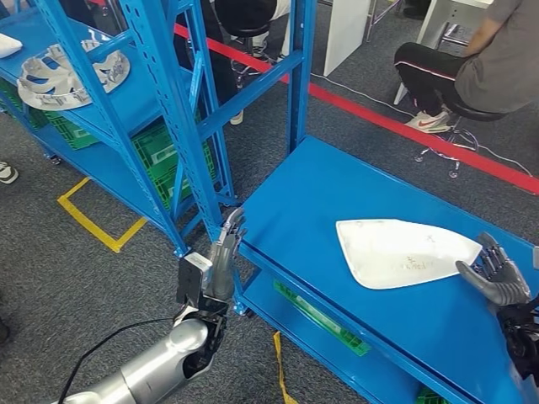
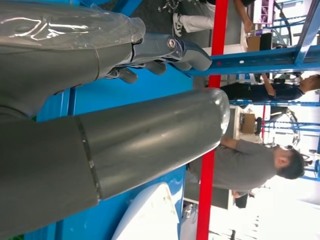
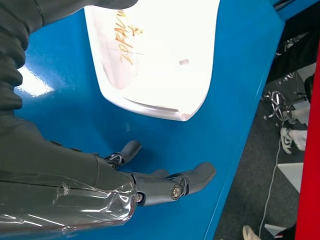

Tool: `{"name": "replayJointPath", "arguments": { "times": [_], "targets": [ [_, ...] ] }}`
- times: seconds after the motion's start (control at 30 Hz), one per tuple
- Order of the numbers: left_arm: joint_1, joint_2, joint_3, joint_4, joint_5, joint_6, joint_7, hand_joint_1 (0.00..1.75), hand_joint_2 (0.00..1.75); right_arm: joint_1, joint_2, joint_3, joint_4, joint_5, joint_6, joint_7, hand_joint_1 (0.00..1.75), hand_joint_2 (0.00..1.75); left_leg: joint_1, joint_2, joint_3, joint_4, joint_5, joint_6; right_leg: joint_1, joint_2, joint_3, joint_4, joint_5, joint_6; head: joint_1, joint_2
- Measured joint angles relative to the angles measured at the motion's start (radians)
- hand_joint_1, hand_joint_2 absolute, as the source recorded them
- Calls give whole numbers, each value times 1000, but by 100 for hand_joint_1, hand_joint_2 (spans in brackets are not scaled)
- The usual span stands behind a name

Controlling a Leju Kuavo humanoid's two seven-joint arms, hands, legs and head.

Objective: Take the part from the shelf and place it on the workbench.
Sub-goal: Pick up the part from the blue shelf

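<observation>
white part (image 1: pixel 400 252) flat on blue workbench (image 1: pixel 305 219), long axis crosswise, taper toward empty, spread right hand (image 1: pixel 498 273)

A workshop or factory test floor: blue steel shelving (image 1: pixel 159 101) at ten o'clock, green crates (image 1: pixel 159 160) beneath, yellow (image 1: pixel 95 223) and red floor tape (image 1: pixel 407 126) on grey carpet, a person on a stool (image 1: pixel 470 76) at two o'clock.

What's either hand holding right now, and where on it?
Nothing. The white part lies flat on the blue workbench. The right hand is open beside its narrow end, fingers clear of it. The left hand is open at the workbench corner.
</observation>
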Motion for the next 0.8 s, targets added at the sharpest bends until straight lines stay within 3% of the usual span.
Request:
{"name": "replayJointPath", "arguments": {
  "times": [0.4,0.8],
  "targets": [
    [-10,-5,0,12,17,0,-14,0,0,-50,2,31,25,23,16,11,0,175,0,0,0,0,0,0,0,0,1,0,0,0,0,0],
    [-17,-16,0,33,19,8,-18,0,0,-77,39,84,48,30,49,10,0,175,0,0,0,0,0,0,1,0,1,0,0,0,0,0]
  ]
}}
